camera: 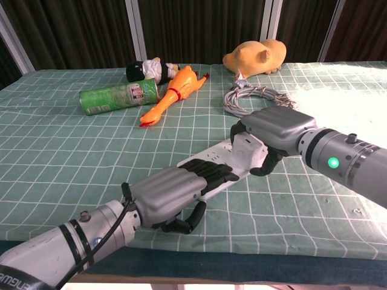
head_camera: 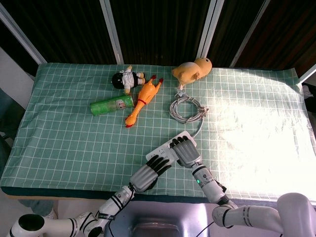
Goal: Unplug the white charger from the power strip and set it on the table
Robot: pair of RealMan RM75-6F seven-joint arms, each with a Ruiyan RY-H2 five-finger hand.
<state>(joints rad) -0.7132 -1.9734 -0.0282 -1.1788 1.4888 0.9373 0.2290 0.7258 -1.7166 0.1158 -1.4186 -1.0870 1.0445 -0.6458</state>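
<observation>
A white power strip (head_camera: pixel 167 149) (camera: pixel 225 164) lies slantwise on the green checked cloth near the front edge. The white charger (camera: pixel 247 147) stands plugged into its far end, its near face showing under my right hand (head_camera: pixel 184 152) (camera: pixel 275 128) in the chest view. That hand wraps over the charger, fingers curled down its far side and thumb pressed in from the near side. My left hand (head_camera: pixel 150 171) (camera: pixel 174 191) lies palm-down on the strip's near end and holds it to the table, dark fingertips on top, thumb curled below. The charger is hidden in the head view.
A coiled grey cable (head_camera: pixel 186 108) (camera: pixel 255 96) lies just beyond the strip. Further back are a yellow plush (head_camera: pixel 193 69) (camera: pixel 257 55), a rubber chicken (head_camera: pixel 142 101) (camera: pixel 169 96), a green can (head_camera: pixel 111 105) (camera: pixel 118 96) and a small doll (head_camera: pixel 127 79) (camera: pixel 148 70).
</observation>
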